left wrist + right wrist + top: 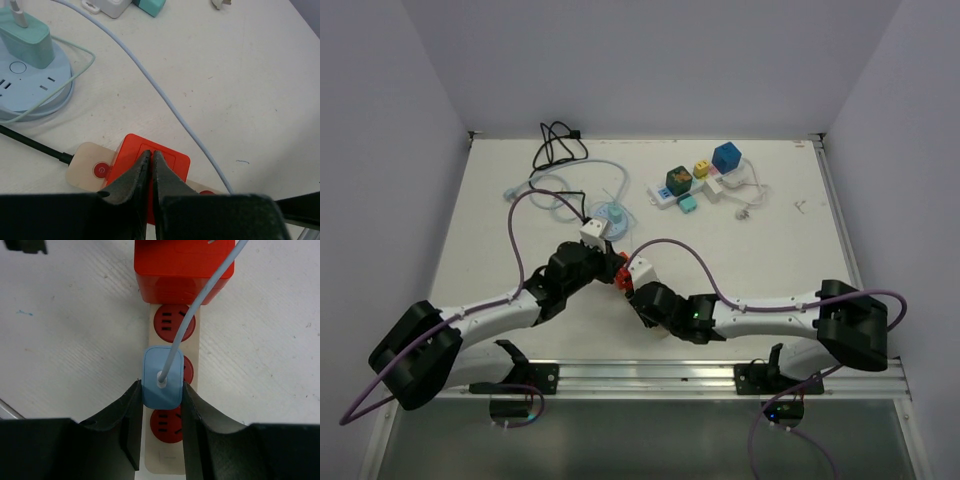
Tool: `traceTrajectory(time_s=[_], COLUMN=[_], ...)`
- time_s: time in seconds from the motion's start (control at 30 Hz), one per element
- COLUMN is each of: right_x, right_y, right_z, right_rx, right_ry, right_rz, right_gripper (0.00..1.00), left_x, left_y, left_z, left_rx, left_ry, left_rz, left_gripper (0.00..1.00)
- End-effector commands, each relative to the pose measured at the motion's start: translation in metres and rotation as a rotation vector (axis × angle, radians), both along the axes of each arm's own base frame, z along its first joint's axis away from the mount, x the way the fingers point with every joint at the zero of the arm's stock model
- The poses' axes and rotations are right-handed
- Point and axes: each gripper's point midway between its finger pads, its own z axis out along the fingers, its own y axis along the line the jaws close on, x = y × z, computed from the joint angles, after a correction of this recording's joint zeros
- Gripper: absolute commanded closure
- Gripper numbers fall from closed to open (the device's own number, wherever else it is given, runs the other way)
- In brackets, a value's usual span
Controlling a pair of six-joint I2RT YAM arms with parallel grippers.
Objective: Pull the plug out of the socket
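No word, brand name or number can be read in any of these views. The only sign that shows is a faint mark, apparently a power symbol, on the round red button [101,170] at the end of the cream power strip [82,159], seen from the left wrist. The round pale-blue socket hub [30,90] bears a plain ring mark [17,66] on its top, with no letters beside it. In the top view, one of the coloured cube adapters [678,180] carries a pattern on its face, too small to make out.
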Motion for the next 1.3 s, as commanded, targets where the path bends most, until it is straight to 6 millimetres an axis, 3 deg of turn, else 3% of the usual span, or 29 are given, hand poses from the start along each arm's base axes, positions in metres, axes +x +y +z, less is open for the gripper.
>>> traceTrajectory(time_s=[0.0,0.17,0.33,0.5,0.57,0.6,0.67,0.73,0.77,0.9,1.03,1.07,1.13,1.17,1.27], right_x=[0.001,-0.002,-0.005,-0.005,-0.007,0.004,-0.003,0.002,-0.005,-0.002,-0.005,-0.005,-0.008,-0.005,-0.008], right_y=[-0.013,-0.009,-0.009,-0.001,-0.004,-0.006,-0.002,-0.008,-0.008,-0.004,-0.005,0.000,-0.005,0.001,-0.002], right_z=[-0.001,0.006,0.002,0.014,0.010,0.014,0.018,0.008,0.004,0.000,0.003,0.012,0.010,0.022,0.020], right_rx=[-0.127,-0.007,0.159,0.296,0.245,0.206,0.088,-0.044,-0.102,-0.186,-0.106,-0.042,0.014,0.105,0.224], right_ry=[-0.070,-0.028,0.123,0.197,0.189,0.129,0.062,-0.008,-0.020,-0.078,-0.054,-0.025,0.027,0.062,0.165], right_rz=[-0.033,-0.056,-0.049,-0.020,-0.010,-0.056,-0.037,-0.087,-0.073,-0.116,-0.125,-0.118,-0.115,-0.105,-0.081], right_gripper=[1.00,1.00,1.00,1.00,1.00,1.00,1.00,1.00,1.00,1.00,1.00,1.00,1.00,1.00,1.00], left_x=[0.004,0.001,-0.007,-0.013,-0.014,-0.014,-0.013,-0.013,-0.012,-0.014,-0.015,-0.015,-0.015,-0.016,-0.018], left_y=[0.005,0.012,0.016,0.020,0.019,0.018,0.017,0.017,0.016,0.017,0.021,0.023,0.024,0.024,0.025], left_z=[-0.015,-0.025,-0.034,-0.047,-0.050,-0.050,-0.050,-0.053,-0.053,-0.061,-0.068,-0.068,-0.069,-0.071,-0.072], left_rx=[0.062,0.086,0.071,0.078,0.081,0.082,0.088,0.099,0.101,0.129,0.146,0.145,0.142,0.141,0.139], left_ry=[0.031,0.060,0.078,0.104,0.110,0.110,0.112,0.118,0.117,0.139,0.162,0.164,0.168,0.171,0.172], left_rz=[0.039,0.059,0.062,0.068,0.065,0.062,0.064,0.061,0.060,0.064,0.093,0.102,0.107,0.108,0.111], left_gripper=[0.91,0.92,0.92,0.92,0.92,0.92,0.92,0.92,0.92,0.93,0.94,0.95,0.95,0.95,0.95])
